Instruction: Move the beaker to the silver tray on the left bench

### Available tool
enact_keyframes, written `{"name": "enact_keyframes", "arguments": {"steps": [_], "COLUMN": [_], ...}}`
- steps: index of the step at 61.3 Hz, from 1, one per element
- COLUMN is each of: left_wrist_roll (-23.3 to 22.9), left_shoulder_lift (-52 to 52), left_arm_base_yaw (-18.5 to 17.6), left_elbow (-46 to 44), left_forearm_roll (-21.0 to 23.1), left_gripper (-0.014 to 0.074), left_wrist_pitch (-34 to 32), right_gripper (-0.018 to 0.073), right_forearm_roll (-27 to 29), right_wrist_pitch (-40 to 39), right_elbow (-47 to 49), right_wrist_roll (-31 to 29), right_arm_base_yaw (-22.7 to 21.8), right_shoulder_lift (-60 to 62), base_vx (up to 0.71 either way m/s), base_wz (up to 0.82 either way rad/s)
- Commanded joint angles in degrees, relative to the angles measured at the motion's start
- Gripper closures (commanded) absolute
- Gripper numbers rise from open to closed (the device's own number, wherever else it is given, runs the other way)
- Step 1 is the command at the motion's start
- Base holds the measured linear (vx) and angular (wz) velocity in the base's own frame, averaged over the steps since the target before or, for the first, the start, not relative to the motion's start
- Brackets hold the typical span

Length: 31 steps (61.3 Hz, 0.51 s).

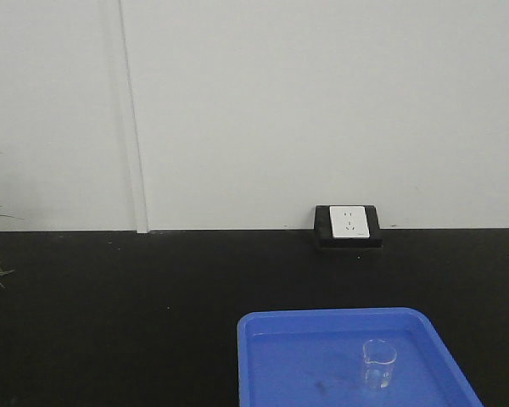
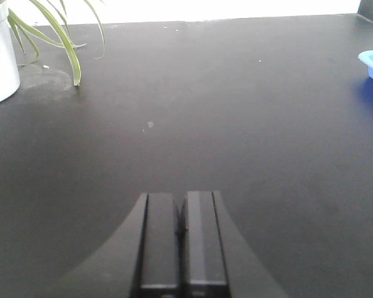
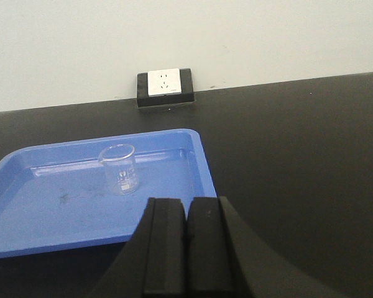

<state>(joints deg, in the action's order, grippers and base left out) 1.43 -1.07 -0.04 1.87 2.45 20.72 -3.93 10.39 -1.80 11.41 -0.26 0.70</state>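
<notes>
The beaker (image 3: 119, 169) stands upright, axis vertical, lip pointing left in the right wrist view, inside the blue tray (image 3: 50, 211) on the black bench (image 3: 298, 155); it lies ahead of the right gripper (image 3: 186, 248) and slightly to its left, near; that gripper's fingers are pressed together, holding nothing; the left gripper (image 2: 181, 245) is likewise closed and empty over bare bench, with only a tray corner far to its right, so the right arm is nearer; the silver tray appears in no view; the beaker's markings are too faint to read; the socket (image 3: 165, 84) shows no legible brand.
</notes>
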Motion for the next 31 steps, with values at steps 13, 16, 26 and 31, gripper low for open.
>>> {"name": "enact_keyframes", "arguments": {"steps": [13, 16, 26, 31], "left_wrist_roll": [0.0, 0.0, 0.0, 0.0], "left_shoulder_lift": [-0.5, -0.5, -0.5, -0.5], "left_arm_base_yaw": [-0.2, -0.2, -0.2, -0.2], "left_elbow": [1.1, 1.1, 1.1, 1.1], "left_forearm_roll": [0.5, 0.5, 0.5, 0.5], "left_gripper": [0.0595, 0.0595, 0.0595, 0.0595], "left_wrist_pitch": [-4.5, -4.5, -4.5, -4.5], "right_gripper": [0.0571, 0.0571, 0.0571, 0.0571], "right_forearm_roll": [-0.3, -0.3, -0.3, -0.3], "right_wrist_pitch": [-4.9, -4.9, -4.9, -4.9], "right_elbow": [-0.3, -0.3, -0.3, -0.3], "right_wrist_roll": [-0.7, -0.7, -0.7, -0.7], "right_arm_base_yaw": [-0.3, -0.3, -0.3, -0.3], "right_shoulder_lift": [0.6, 0.6, 0.6, 0.6], "base_vx": [0.00, 0.00, 0.00, 0.00], "base_wz": [0.00, 0.00, 0.00, 0.00]}}
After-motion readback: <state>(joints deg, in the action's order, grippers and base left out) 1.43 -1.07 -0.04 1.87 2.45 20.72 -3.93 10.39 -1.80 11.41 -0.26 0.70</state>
